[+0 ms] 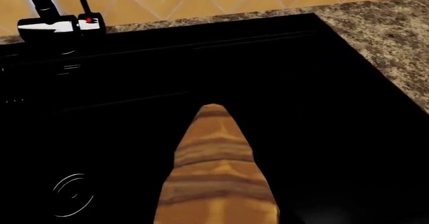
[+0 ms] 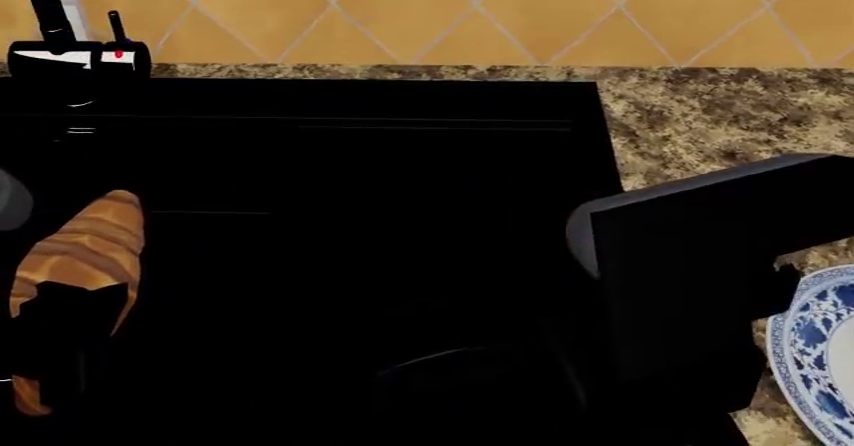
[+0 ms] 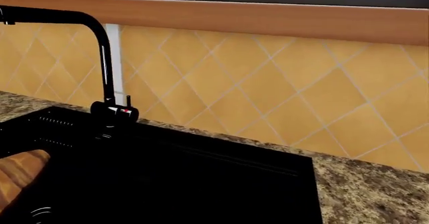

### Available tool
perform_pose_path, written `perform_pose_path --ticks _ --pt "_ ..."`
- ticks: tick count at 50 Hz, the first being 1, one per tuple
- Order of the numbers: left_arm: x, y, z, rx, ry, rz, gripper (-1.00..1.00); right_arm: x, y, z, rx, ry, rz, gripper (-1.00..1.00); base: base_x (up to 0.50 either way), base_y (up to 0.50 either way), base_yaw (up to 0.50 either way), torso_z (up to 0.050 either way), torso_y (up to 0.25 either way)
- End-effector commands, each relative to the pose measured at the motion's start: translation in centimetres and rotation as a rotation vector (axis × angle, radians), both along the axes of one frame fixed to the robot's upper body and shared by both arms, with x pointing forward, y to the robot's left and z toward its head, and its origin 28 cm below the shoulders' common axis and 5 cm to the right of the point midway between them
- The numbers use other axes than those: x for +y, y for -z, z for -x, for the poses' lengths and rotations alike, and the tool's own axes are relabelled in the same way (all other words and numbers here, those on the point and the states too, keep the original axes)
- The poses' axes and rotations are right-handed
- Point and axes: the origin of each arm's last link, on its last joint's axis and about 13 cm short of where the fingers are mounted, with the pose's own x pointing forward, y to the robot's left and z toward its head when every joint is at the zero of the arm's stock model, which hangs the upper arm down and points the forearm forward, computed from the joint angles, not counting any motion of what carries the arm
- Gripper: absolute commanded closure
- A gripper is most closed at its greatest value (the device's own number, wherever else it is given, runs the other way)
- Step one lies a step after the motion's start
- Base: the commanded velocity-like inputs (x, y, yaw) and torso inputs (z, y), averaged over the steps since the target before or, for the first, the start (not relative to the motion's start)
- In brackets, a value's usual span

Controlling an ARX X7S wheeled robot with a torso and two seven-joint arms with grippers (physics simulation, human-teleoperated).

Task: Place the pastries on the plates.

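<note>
A long golden-brown croissant (image 2: 83, 248) with darker stripes hangs over the black sink basin (image 2: 347, 226) at its left side. My left gripper (image 2: 64, 314) shows as a dark shape clamped across the croissant's lower half. In the left wrist view the croissant (image 1: 216, 169) stretches away from the camera above the basin floor, and my fingers are hidden behind it. Its tip (image 3: 19, 170) also shows in the right wrist view. A white plate with a blue floral rim (image 2: 817, 351) lies on the counter at the far right. My right arm (image 2: 694, 286) is a dark block beside that plate; its gripper is lost against the black sink.
A black faucet (image 3: 100, 58) with a red-marked handle (image 2: 118, 54) stands at the sink's back left. The drain ring (image 1: 70, 194) lies in the basin floor. Speckled granite counter (image 2: 707, 116) runs to the right, with an orange tiled wall (image 3: 268, 83) behind.
</note>
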Motion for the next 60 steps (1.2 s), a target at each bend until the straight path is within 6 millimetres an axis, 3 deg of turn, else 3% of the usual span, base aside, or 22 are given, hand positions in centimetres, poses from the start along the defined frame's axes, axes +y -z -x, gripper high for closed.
perform_pose_path --ticks 1,60 --pt "0.05 -0.31 -0.40 -0.027 -0.028 0.060 1.00 0.10 -0.20 -0.05 -0.031 -0.035 -0.026 -1.00 0.00 0.25 0.00 0.000 0.000" --pt "0.17 -0.31 -0.49 -0.032 -0.034 0.070 1.00 0.17 -0.33 0.20 -0.043 -0.050 -0.028 -1.00 0.00 0.50 0.00 0.000 0.000"
